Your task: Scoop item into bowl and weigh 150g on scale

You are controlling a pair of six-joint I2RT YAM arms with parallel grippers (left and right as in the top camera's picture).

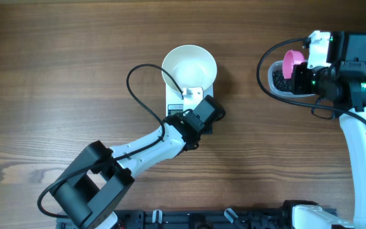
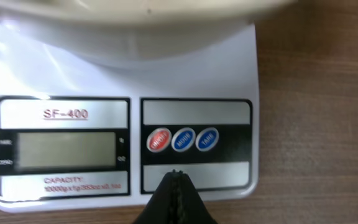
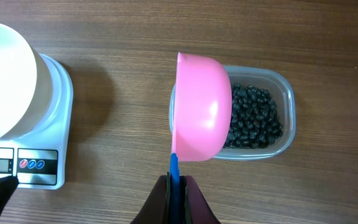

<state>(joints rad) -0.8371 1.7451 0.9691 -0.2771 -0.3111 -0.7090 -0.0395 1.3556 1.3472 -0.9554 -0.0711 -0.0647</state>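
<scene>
Readying the scale (image 2: 241, 74) before scooping.
Left gripper (image 2: 176, 180), pinched empty, faced the seemingly blank scale's buttons (image 2: 183, 139); right gripper (image 3: 177, 183) clamped the scoop (image 3: 201, 109) over the beads (image 3: 257, 118). Next: a light press.

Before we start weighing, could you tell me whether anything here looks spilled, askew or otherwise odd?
Nothing is spilled or askew: the black beans all lie in the clear tub, the pink scoop hangs over it, and the white bowl sits empty on the scale. One oddity: the scale's display shows no digits.
</scene>
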